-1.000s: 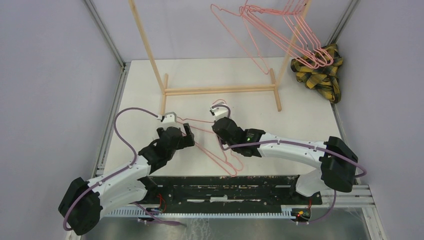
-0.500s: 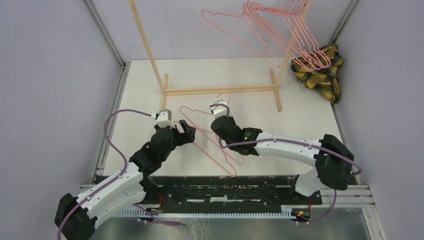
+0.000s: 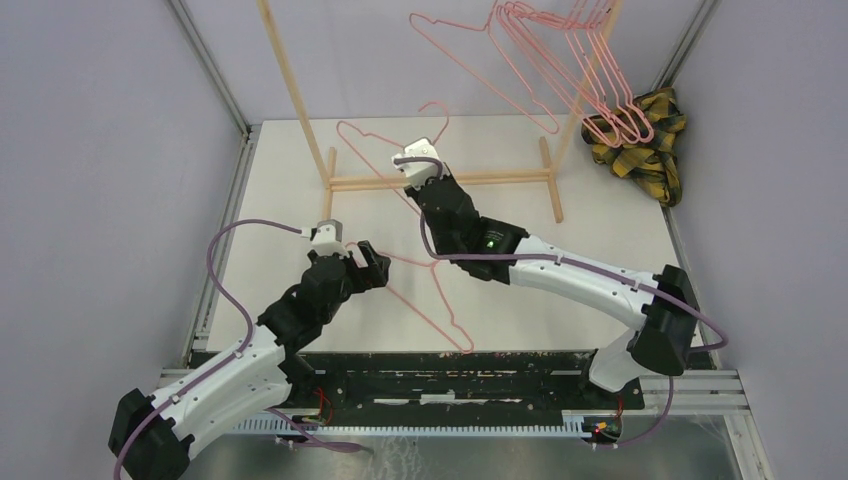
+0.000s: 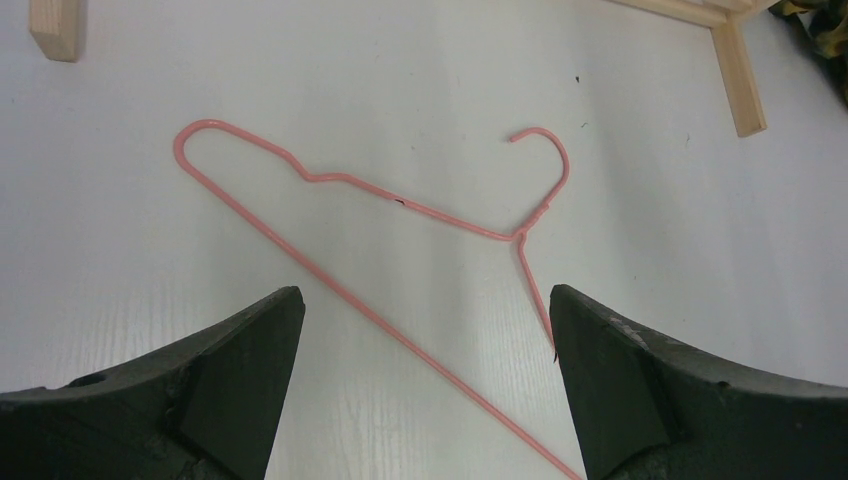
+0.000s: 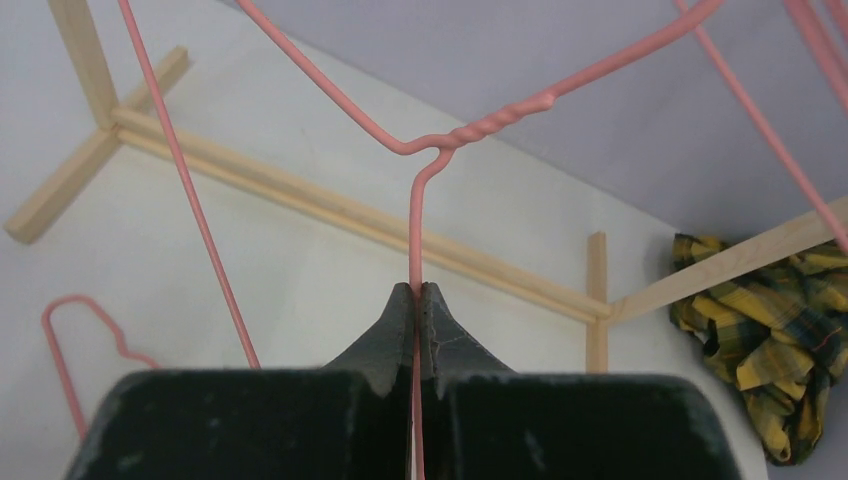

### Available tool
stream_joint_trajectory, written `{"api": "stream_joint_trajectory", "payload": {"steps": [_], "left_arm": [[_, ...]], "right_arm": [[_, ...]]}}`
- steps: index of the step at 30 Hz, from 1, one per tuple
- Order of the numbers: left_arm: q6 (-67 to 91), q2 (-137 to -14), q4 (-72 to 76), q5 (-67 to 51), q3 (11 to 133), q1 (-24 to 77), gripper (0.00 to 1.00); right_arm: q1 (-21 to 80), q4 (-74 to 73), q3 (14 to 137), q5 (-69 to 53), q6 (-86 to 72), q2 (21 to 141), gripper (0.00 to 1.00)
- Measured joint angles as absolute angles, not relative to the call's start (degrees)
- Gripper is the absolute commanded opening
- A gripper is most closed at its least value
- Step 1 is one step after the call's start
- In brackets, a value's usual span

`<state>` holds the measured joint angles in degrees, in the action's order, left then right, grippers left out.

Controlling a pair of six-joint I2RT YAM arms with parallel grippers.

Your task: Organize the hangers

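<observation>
Right arm stretched forward, right gripper (image 5: 418,292) pinched tight on a hanger (image 5: 414,225) — left gripper (image 4: 425,305) hung low, jaws spread wide.

right claw (image 3: 416,163) gripping raised hanger (image 3: 372,140), left claw (image 3: 368,263) beside tabletop hanger (image 3: 443,300)

Hanger on the table (image 4: 400,201): salmon pink, plain. Raised hanger (image 5: 413,230): same pink. Hung hangers (image 3: 585,80): pink throughout. Rack (image 3: 440,181): pale natural wood. Cloth (image 3: 650,150): yellow and black plaid. Table (image 3: 600,220): white, faint grain lines. Walls (image 3: 100,150): pale lilac grey. Left arm (image 3: 240,365), right arm (image 3: 580,280): white shells, black joints, purple cables (image 3: 212,270); green light (image 3: 491,243) on the right one. Left gripper (image 4: 425,305), right gripper (image 5: 418,290): black.
</observation>
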<state>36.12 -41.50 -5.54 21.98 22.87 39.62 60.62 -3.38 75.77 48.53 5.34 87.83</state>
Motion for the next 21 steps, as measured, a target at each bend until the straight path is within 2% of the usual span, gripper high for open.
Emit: {"api": "stream_joint_trajectory", "payload": {"steps": [10,21], "left_arm": [[36.1,-41.6,-7.5,22.4,22.9,39.6,0.99],[36.1,-41.6,-7.8,23.0,22.9,39.6,0.99]], "right_arm": [[55.6,3.6,95.5,47.4,18.0,97.8,0.01],[49.8,5.4,115.1,44.7,22.6,107.6,0.01]]}}
